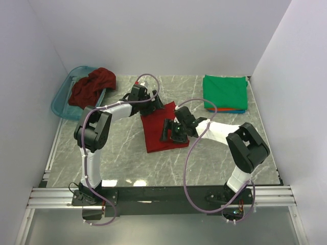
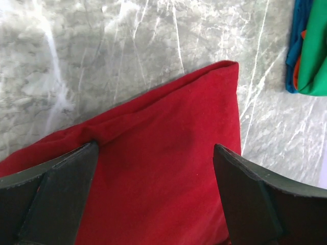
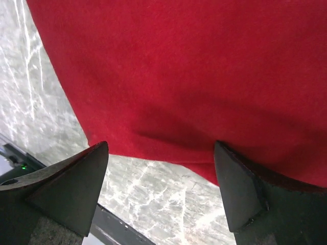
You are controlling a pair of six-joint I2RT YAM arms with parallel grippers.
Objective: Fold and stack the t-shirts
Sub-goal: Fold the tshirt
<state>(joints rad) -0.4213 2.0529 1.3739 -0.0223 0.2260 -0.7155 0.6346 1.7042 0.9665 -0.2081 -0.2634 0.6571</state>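
A bright red t-shirt (image 1: 159, 133) lies folded flat in the middle of the marble table. My left gripper (image 1: 152, 102) hovers over the shirt's far edge, open, with red cloth (image 2: 168, 173) below its spread fingers and nothing gripped (image 2: 156, 148). My right gripper (image 1: 168, 130) is over the shirt's right side, open too; its fingers straddle the hem of the red t-shirt (image 3: 179, 66) without pinching it (image 3: 161, 148). A folded green t-shirt (image 1: 225, 91) tops a stack at the back right, with orange-red and blue edges (image 2: 296, 46) showing under it. A maroon t-shirt (image 1: 92, 84) lies crumpled in the basket.
A translucent teal plastic basket (image 1: 62, 102) stands at the back left against the wall. White walls close in the table on three sides. A dark rail (image 3: 122, 227) runs along the table's near edge.
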